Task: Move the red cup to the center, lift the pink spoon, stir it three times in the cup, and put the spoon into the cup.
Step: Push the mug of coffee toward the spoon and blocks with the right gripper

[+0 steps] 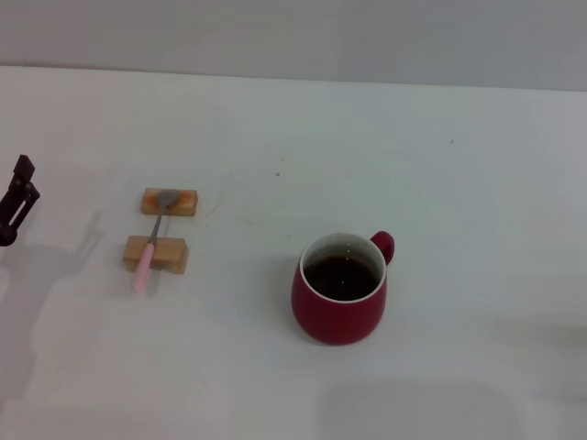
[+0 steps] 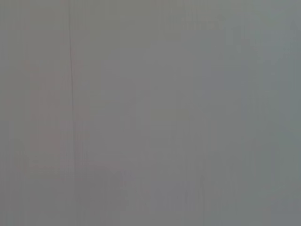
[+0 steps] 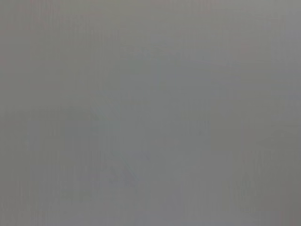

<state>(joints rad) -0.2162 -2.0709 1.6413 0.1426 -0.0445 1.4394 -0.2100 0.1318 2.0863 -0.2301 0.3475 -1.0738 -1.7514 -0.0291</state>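
Centrally, red cup (image 1: pixel 339 291) full of dark liquid; left hand (image 1: pixel 16 200) at table edge, grip state unclear.

A white table (image 1: pixel 440 165) carries two tan wooden blocks (image 1: pixel 157 254) at left — the pink spoon (image 1: pixel 147 261) bridging them — and the red cup (image 1: pixel 339 289) (dark liquid inside) right of them.

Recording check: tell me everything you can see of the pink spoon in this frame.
The pink spoon is small and slim, with a pale pink handle and a grey metal bowl. It lies bridged across two tan wooden blocks, bowl resting on the farther block, handle crossing the nearer one and overhanging toward the robot. It sits left of the red cup, apart from it. No claw touches it.
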